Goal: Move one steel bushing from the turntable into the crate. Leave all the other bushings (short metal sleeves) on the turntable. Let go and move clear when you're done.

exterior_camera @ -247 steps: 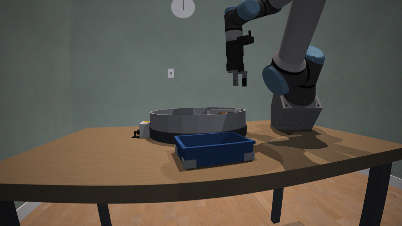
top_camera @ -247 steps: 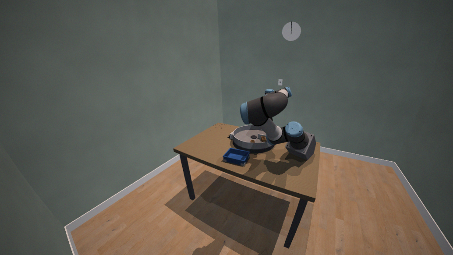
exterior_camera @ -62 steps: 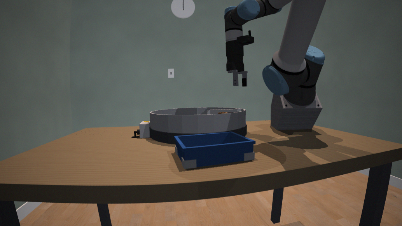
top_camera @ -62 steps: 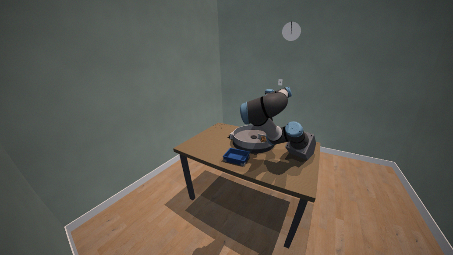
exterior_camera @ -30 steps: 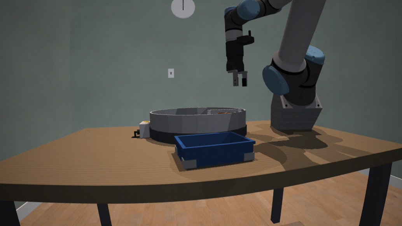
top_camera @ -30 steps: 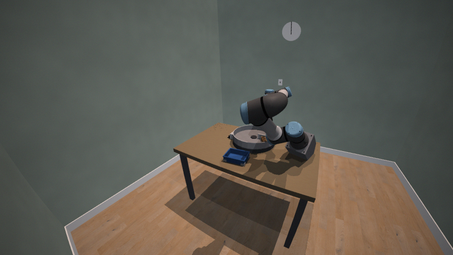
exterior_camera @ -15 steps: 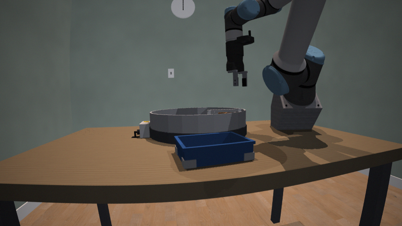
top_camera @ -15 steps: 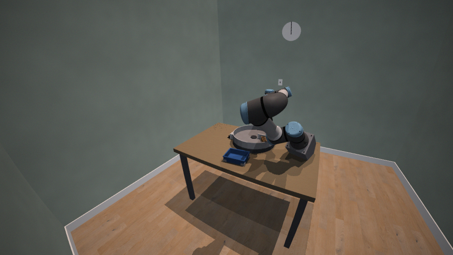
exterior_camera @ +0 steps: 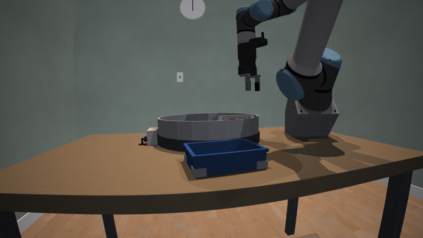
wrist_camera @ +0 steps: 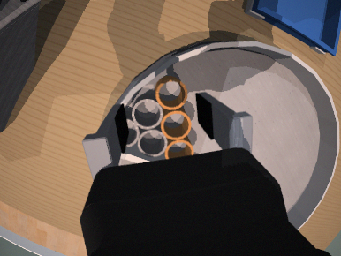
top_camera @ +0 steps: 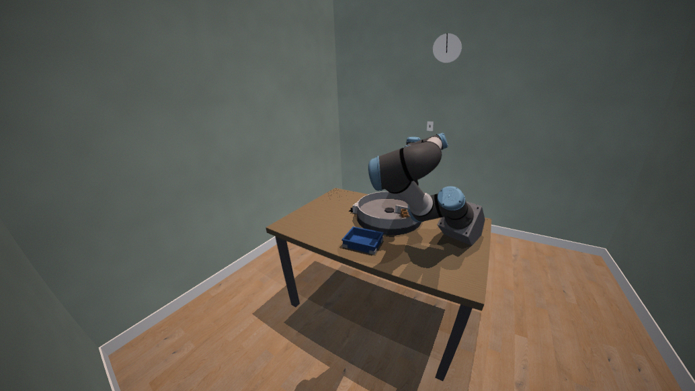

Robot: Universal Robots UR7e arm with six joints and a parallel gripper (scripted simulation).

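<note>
Claw (wrist_camera: 163,120), wide and empty, poised high above clustered sleeves (wrist_camera: 147,113) on turntable (exterior_camera: 207,127) for a pick; crate (exterior_camera: 225,157) alongside on tabletop (exterior_camera: 88,165)

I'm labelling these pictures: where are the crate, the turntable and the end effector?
crate (exterior_camera: 228,165): exterior view, front wall.
turntable (exterior_camera: 204,128): exterior view, outer grey wall.
end effector (exterior_camera: 252,85): exterior view, between its open fingertips.

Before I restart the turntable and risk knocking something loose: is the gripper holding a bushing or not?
Gripper: open, jaws wide apart, holding nothing; it hangs above the bushings in the turntable.
</note>
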